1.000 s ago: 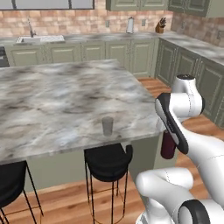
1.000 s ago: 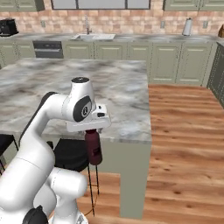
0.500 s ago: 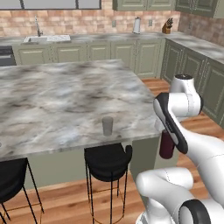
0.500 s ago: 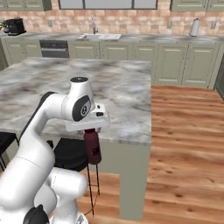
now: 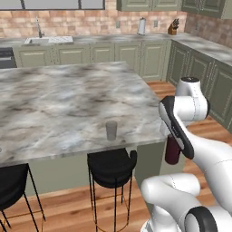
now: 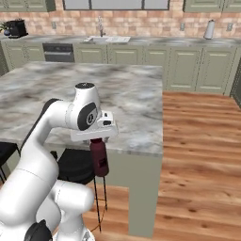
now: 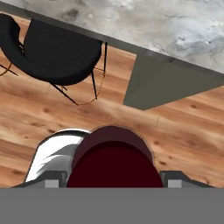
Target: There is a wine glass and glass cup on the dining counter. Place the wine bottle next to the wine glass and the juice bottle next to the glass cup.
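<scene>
Currently the end effector (image 6: 98, 140) is clamped on the juice bottle (image 6: 99, 158), which hangs upright from it, off the bench's (image 5: 68, 104) near corner and above the wood floor (image 6: 197, 155). In the hand view the bottle (image 7: 114, 164) sits between the two fingers, floor below it.

The glass cup (image 5: 111, 130) stands alone near the bench's front edge, left of the held bottle (image 5: 172, 150) in the left base view, with the bench corner between them. The bottle's body is below the level of the marble top, just beside the green base (image 6: 141, 188).

A black stool (image 5: 111, 168) sits under the bench edge right below the cup; a second stool (image 5: 11, 186) is further left. In the hand view a stool (image 7: 57, 52) is at the upper left, away from the bottle.

Back wall: counter (image 6: 155, 43) with sink (image 6: 106, 39), paper towel roll (image 6: 210, 29), knife block (image 5: 172, 29).
</scene>
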Robot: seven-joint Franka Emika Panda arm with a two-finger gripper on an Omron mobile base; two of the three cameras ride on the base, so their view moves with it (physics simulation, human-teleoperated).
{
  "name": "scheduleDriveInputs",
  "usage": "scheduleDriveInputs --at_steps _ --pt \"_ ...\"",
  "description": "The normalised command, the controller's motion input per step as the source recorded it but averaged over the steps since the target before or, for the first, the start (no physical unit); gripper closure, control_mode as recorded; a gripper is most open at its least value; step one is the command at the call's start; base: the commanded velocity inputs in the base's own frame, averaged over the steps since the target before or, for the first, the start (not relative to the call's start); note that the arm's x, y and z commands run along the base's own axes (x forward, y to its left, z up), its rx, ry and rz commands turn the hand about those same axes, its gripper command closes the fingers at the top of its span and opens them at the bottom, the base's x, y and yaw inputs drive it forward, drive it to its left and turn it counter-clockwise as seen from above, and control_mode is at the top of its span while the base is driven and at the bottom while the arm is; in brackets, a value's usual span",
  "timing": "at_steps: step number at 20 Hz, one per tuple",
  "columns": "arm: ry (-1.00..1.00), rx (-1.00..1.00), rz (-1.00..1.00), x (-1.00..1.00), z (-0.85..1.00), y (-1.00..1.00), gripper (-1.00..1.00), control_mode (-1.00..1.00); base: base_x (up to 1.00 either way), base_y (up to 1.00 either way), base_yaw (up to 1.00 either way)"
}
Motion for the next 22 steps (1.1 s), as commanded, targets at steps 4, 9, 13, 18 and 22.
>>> scheduleDriveInputs --at_steps 4,9,13,18,22 --pt "0.0 0.0 0.0 0.0 0.0 0.0 1.0 1.0 0.01 0.01 0.06" --pt "-0.01 0.01 0.16 0.11 0.1 0.09 1.0 -1.0 0.01 0.02 0.04" --pt "-0.02 0.0 0.18 0.25 0.23 0.14 1.0 -1.0 0.0 0.0 0.0" --pt "0.0 0.02 0.16 0.33 0.19 0.12 1.0 -1.0 0.0 0.0 0.0" --pt "0.0 0.04 0.15 0.41 0.15 0.08 1.0 -1.0 0.0 0.0 0.0"
